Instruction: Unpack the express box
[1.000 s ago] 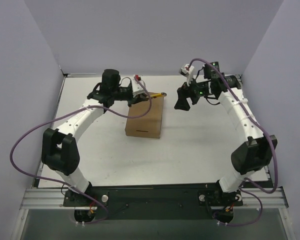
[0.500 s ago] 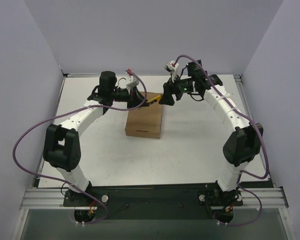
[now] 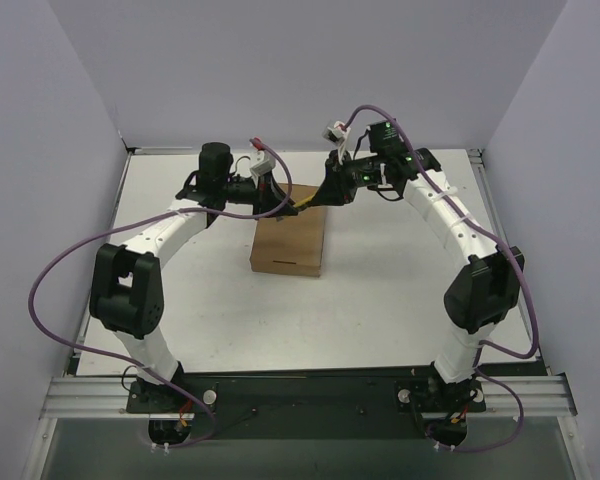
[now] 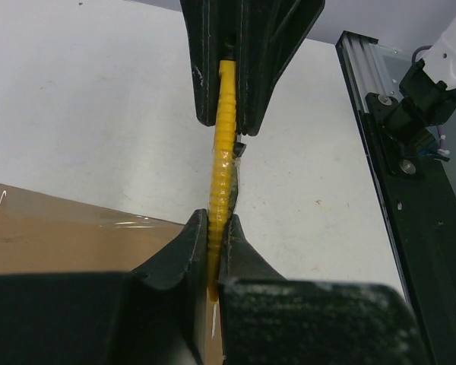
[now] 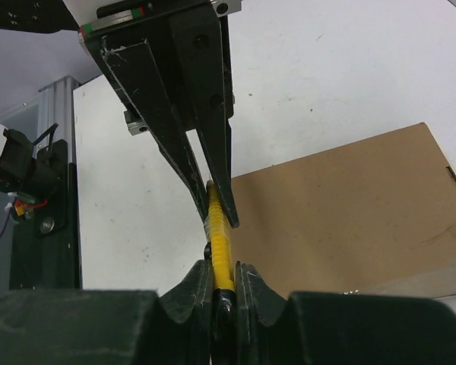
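Top external view: a flat rectangular brown cardboard express box (image 3: 288,245) is seen closed at the middle of the white table (image 3: 400,280), its long axis running near to far.
It is judged light, stiff and easily dented, best taken by its long side edges. Over its far end a small yellow ribbed utility knife (image 3: 305,203) is pinched at both ends, with the left gripper (image 3: 283,203) and right gripper (image 3: 323,195) each clamped tight on it.
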Available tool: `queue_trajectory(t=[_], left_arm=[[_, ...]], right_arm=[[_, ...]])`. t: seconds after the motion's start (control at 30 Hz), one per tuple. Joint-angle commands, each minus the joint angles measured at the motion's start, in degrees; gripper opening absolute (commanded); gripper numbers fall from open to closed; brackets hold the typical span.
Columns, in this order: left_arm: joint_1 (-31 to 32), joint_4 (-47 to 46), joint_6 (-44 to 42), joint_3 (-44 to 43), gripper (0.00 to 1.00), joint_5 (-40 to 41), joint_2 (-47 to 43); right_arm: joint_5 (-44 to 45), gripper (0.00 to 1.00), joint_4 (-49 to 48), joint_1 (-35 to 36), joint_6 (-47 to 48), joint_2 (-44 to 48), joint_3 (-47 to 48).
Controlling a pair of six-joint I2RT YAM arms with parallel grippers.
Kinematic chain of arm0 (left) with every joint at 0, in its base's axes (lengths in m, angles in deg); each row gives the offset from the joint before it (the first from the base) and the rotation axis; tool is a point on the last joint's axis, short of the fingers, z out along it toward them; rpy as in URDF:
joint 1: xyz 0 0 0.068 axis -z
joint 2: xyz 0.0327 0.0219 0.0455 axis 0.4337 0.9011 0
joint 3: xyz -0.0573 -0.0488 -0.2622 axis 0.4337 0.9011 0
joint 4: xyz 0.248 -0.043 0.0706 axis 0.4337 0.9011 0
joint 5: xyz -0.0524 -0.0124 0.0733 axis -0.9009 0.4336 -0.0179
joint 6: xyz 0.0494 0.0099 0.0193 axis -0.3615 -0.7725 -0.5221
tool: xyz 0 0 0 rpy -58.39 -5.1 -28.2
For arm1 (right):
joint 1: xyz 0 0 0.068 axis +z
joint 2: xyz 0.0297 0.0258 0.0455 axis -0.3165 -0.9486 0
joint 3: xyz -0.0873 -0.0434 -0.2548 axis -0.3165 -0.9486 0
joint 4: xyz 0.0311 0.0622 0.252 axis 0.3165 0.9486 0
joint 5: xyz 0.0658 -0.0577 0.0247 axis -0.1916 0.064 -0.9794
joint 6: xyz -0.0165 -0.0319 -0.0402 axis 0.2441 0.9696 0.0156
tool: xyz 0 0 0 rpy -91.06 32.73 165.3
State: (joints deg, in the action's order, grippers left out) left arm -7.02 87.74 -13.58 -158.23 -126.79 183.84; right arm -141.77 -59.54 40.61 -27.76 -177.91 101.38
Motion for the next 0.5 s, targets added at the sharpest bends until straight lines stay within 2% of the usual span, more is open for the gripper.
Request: queue_trajectory(t=[0.0, 0.07, 0.1, 0.13, 0.23, 0.37, 0.47], left_arm=[[-0.1, -3.2, 2.2, -2.5, 0.06, -1.3, 0.4], [-0.2, -3.2, 2.0, -2.1, 0.20, -0.6, 0.0], [-0.2, -3.2, 2.0, -1.9, 0.23, -0.4, -0.2], [-0.2, -3.1, 1.9, -1.8, 0.25, -0.3, -0.3], [-0.1, -3.0, 1.7, -1.5, 0.26, -0.6, -0.3], [0.2, -3.6, 1.6, -1.8, 0.01, -2.1, 0.5], [0.5, -6.4, 3.8, -2.0, 0.00, -3.8, 1.2]], right_arm=[[-2.4, 0.00, -1.8, 0.2, 0.2, 0.2, 2.1], [-0.2, 0.00, 0.4, 0.2, 2.7, 0.8, 3.2], [1.0, 0.00, 2.0, 0.8, 4.6, 1.0, 4.0], [4.3, 0.00, 5.9, 1.2, 9.0, 1.0, 5.0], [6.9, 0.00, 11.2, 2.5, 12.9, 0.3, 8.8], [7.3, 0.00, 11.2, 3.0, 12.1, 0.1, 10.3], [5.8, 0.00, 10.8, 3.2, 9.0, -0.7, 11.4]])
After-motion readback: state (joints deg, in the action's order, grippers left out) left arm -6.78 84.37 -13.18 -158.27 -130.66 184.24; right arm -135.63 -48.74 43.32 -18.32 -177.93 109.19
